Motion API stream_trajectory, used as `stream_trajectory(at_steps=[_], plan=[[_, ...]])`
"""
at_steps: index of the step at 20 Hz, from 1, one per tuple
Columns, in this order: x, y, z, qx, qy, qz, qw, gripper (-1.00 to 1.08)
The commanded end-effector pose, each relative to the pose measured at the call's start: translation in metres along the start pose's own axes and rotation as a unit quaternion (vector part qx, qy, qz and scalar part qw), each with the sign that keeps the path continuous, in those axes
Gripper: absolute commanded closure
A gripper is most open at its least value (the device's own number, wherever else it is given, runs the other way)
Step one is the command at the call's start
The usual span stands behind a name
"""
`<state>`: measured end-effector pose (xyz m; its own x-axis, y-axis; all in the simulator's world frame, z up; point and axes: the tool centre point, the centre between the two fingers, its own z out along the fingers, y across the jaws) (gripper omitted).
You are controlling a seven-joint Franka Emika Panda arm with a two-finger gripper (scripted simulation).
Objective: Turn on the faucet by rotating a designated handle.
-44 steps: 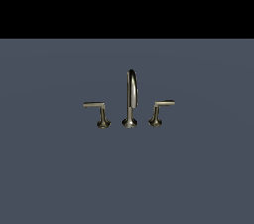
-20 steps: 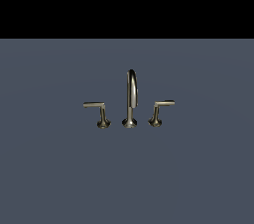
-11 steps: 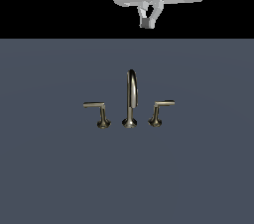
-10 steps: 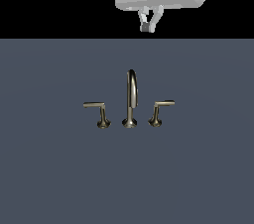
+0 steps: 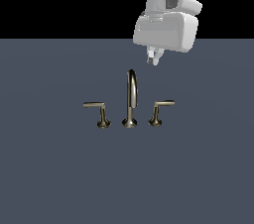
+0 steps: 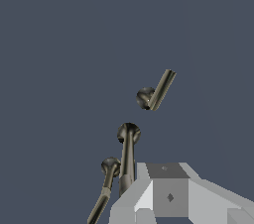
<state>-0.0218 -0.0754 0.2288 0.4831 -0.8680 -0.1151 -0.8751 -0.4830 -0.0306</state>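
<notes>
Three brass-coloured pieces make up the faucet (image 5: 130, 111), and we take its spout (image 5: 131, 94) as our landmark: a tall thin arch rising from a flared base, standing upright on the flat grey-blue surface (image 5: 208, 178). Just beside the spout, on the exterior view's right, stands the handle (image 5: 159, 111), a short stem on a flared foot with a flat bar reaching from its top away from the spout. Just beside the spout on the opposite side, we see the mirror-image handle (image 5: 98, 113), whose bar also points away from the spout. All three feet sit in one row, apart from one another.

Above the spout, and a little toward the side of the handle, hangs the gripper (image 5: 153, 60) under its white wrist housing (image 5: 165, 30). Its tips point down and sit higher than the top of the arch, clear of the spout and of both levers. We see two short fingers (image 5: 156, 59) lying close to each other, but they are too small for us to tell whether the claw is spread or pressed together; nothing is between them.

From the wrist view we look down on the spout (image 6: 127, 154) lengthwise, with one lever on either side of it; we cannot tell there which lever is which. The pale housing fills the corner nearest the spout's arch.
</notes>
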Motion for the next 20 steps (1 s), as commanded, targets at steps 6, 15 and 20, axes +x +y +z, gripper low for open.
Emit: stream_trajectory(at_steps=[6, 15, 20], plan=[[0.044, -0.007, 0.063, -0.001, 0.024, 0.119, 0.9927, 1.08], [0.077, -0.003, 0.114, -0.002, 0.051, 0.207, 0.9771, 1.08], [0.085, -0.001, 0.127, -0.002, 0.058, 0.227, 0.9721, 1.08]])
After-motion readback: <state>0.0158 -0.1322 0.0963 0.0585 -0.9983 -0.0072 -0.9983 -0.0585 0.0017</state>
